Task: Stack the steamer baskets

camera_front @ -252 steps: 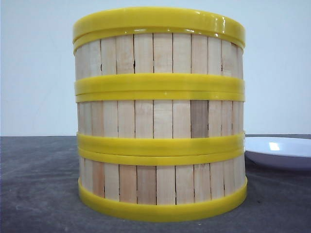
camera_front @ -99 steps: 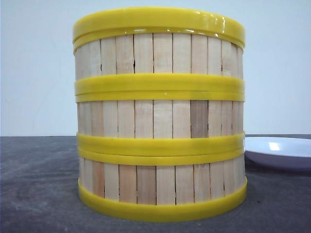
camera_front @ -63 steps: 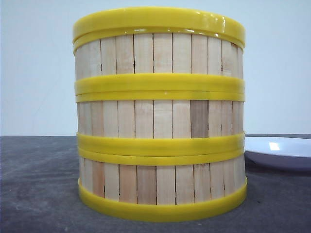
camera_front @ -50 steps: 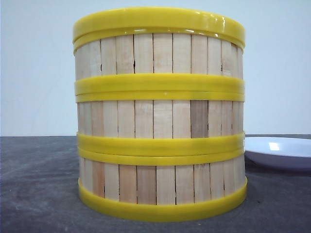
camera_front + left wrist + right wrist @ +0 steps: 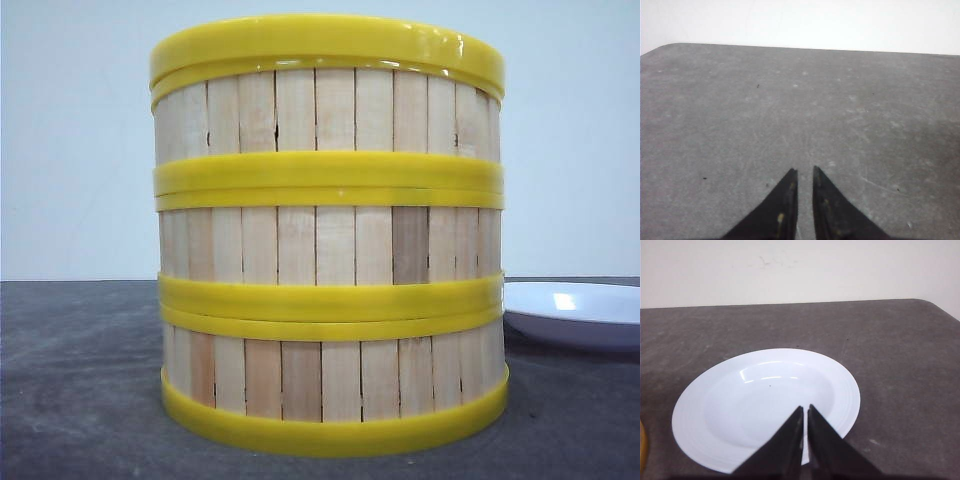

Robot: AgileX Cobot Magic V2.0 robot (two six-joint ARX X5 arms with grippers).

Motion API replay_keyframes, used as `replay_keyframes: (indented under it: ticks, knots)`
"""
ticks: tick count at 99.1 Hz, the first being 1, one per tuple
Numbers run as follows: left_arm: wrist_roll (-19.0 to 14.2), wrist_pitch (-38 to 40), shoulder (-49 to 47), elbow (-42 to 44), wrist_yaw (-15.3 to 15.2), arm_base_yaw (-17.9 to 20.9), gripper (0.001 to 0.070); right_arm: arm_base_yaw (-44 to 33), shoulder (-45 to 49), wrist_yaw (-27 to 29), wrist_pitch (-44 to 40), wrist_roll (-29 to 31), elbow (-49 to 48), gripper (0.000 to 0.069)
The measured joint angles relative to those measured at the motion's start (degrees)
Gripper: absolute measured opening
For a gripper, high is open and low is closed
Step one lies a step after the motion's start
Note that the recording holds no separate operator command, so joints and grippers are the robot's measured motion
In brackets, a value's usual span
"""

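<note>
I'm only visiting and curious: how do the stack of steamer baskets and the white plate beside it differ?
The stack of steamer baskets stands tall, three drums high; the white plate lies low and flat. The baskets are pale wood slats banded by yellow rings; the plate is plain glossy white. The stack fills the middle of the front view; the plate sits to its right, partly cut off by the frame. Both are round and rest on the dark table.

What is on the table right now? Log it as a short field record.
steamer baskets: three, stacked in one upright column on the table
plate: white, nothing on it, to the right of the stack
left gripper: shut, holding nothing, over bare table
right gripper: shut, holding nothing, over the plate
task state: stack looks complete
</note>
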Motion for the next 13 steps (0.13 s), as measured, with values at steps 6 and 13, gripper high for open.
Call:
replay_keyframes:
  ticks: [6, 13]
  knots:
    - [0.00, 0.00, 0.00, 0.00, 0.00, 0.00, 0.0028, -0.02, 0.00, 0.00, 0.00, 0.00, -0.02, 0.0009]
    - [0.00, 0.00, 0.00, 0.02, 0.00, 0.00, 0.0028, 0.00, 0.00, 0.00, 0.02, 0.00, -0.02, 0.0009]
